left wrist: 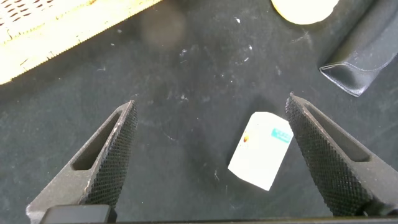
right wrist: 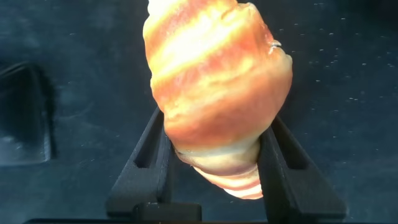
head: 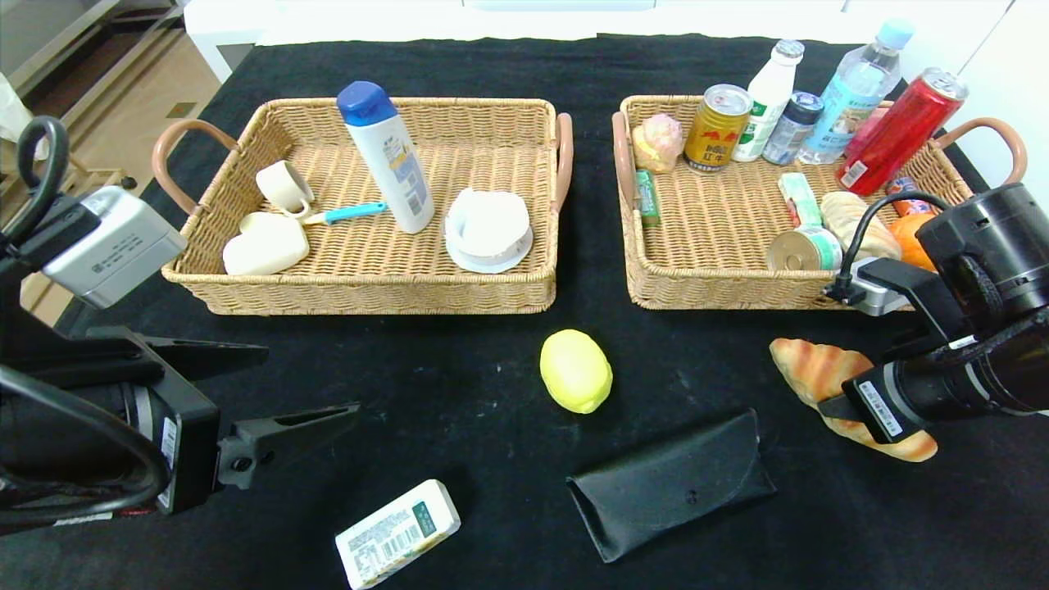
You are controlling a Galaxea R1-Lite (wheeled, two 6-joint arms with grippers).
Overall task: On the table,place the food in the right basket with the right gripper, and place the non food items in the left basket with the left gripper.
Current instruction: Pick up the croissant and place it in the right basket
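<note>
The right pincer (right wrist: 214, 158) is clamped on the croissant (head: 828, 378), its two black fingers (right wrist: 144, 163) pressing either flank of the pastry in the right wrist view. The right arm reaches in low from the right edge of the table (head: 492, 393), roughly level, and the croissant lies on the black cloth just in front of the right basket (head: 713, 283), outside it. That basket already holds cans, bottles and other packets. The left pincer (left wrist: 208, 155) hangs over the near left part of the table with its fingers spread wide apart, gripping nothing; the left arm stretches in from the left edge, pointing toward the middle of the table. Below and between its fingers lies the white carton (head: 398, 533) with its green label, flat on the cloth near the front edge. The lemon (head: 575, 370) sits in the middle of the table, between the two baskets and in front of them. The black glasses case (head: 672, 485) lies flat nearer the front, between the lemon and the croissant. The shampoo bottle (head: 385, 156) stands tilted inside the left basket (head: 369, 288), among white cups and dishes.
</note>
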